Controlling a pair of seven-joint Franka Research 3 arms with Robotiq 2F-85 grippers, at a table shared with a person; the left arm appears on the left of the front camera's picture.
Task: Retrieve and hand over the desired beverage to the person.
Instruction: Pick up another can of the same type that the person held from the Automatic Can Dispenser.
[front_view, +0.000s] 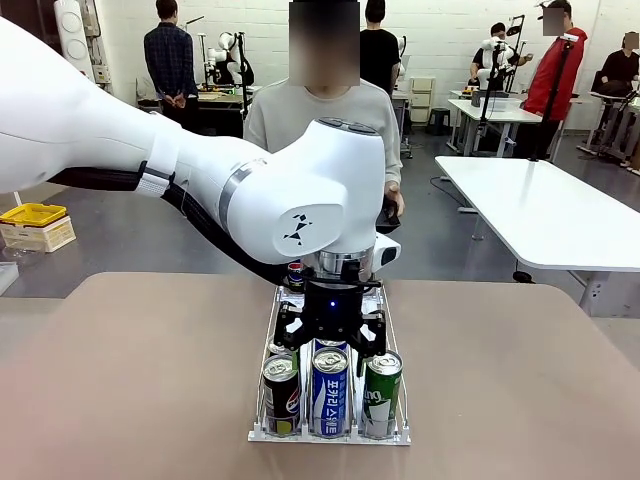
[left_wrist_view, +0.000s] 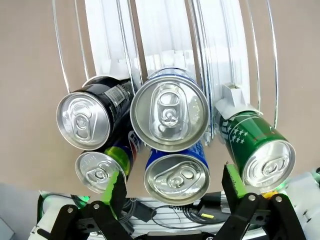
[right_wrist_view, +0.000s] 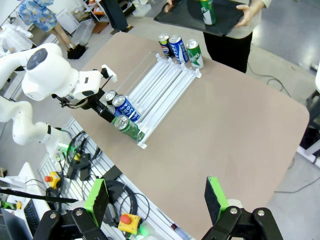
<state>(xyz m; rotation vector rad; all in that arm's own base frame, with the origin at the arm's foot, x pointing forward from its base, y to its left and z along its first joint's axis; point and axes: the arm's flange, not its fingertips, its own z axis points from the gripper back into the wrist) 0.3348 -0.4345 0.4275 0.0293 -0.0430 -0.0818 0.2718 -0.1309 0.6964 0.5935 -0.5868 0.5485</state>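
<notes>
A white wire rack (front_view: 262, 395) sits at the lower middle of the front view on a brown table (front_view: 130, 380), with three lanes of drink cans standing in it. At its near end stand a black cola can (front_view: 281, 395), a blue can (front_view: 330, 390) with white print, and a green can (front_view: 381, 393), each with its silver top and pull tab facing the camera. In the left wrist view a second blue can (left_wrist_view: 176, 176) sits just below the first in the middle of the frame, and a fifth can with a green and blue side (left_wrist_view: 101, 169) shows at lower left.

The left gripper (front_view: 331, 336) hangs over the near end of the rack, just above the blue can; its green-padded fingers (left_wrist_view: 115, 184) stand wide apart to either side of the middle cans and hold nothing.

The right gripper (right_wrist_view: 156, 197) is high above the table, its fingers spread wide and empty.

The person (front_view: 325, 120), in a light grey sweatshirt, stands at the far side of the table in the upper middle of the front view. In the right wrist view, at the top edge, the person's hands hold a dark tray (right_wrist_view: 182, 15) with a green can standing on it (right_wrist_view: 208, 11). Three more cans (right_wrist_view: 180, 48) stand at the far end of the rack.
</notes>
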